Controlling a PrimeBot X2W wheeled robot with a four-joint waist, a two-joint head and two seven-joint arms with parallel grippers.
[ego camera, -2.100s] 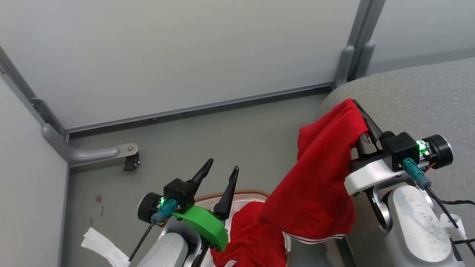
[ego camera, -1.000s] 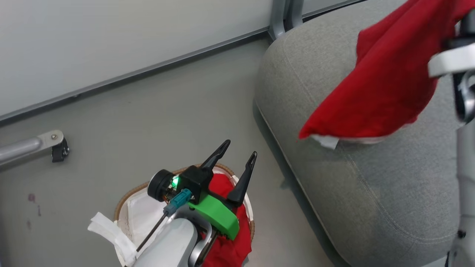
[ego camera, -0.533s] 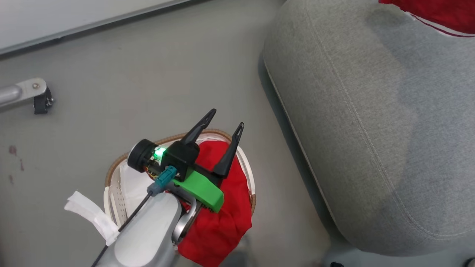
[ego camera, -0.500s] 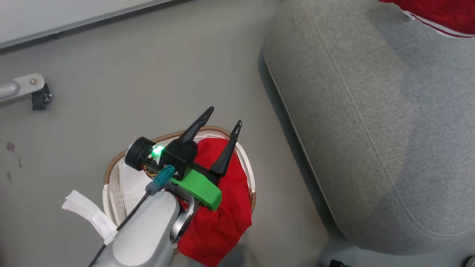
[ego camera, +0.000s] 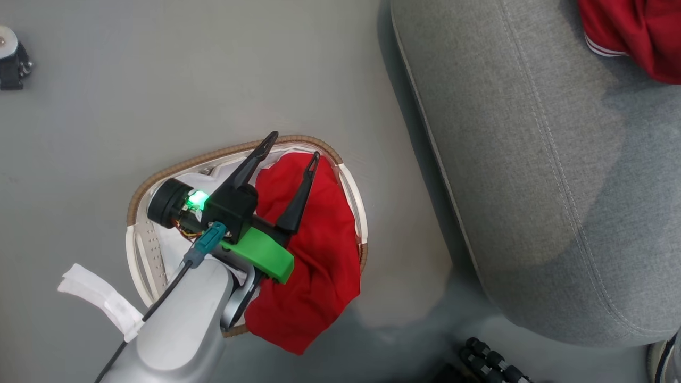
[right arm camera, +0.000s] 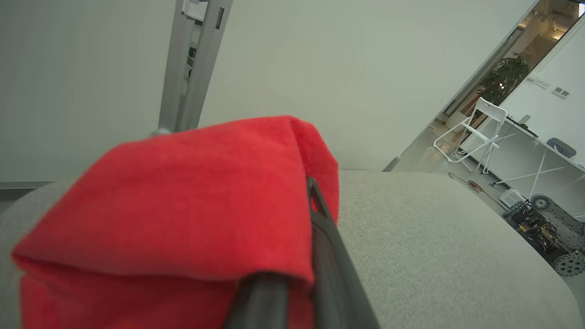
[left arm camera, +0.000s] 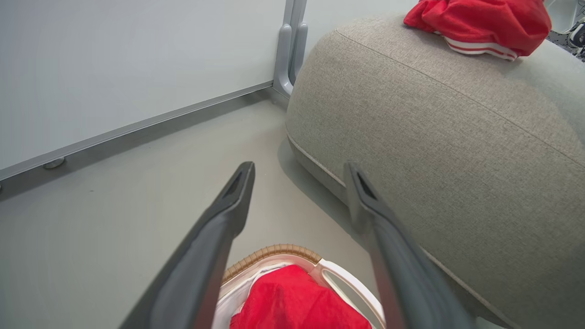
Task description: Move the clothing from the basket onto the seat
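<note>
Half done. Striped garment (ego camera: 633, 37) lies on seat (ego camera: 532, 159), right gripper (right arm camera: 305, 192) clamped on it. Plain garment (ego camera: 314, 266) remains in basket (ego camera: 213, 155); left gripper (ego camera: 294, 146) spread, empty above it.

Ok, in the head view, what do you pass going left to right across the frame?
First the black caster → basket, rim first → plain red garment lying in it → grey seat → striped red garment on the seat's right part.
</note>
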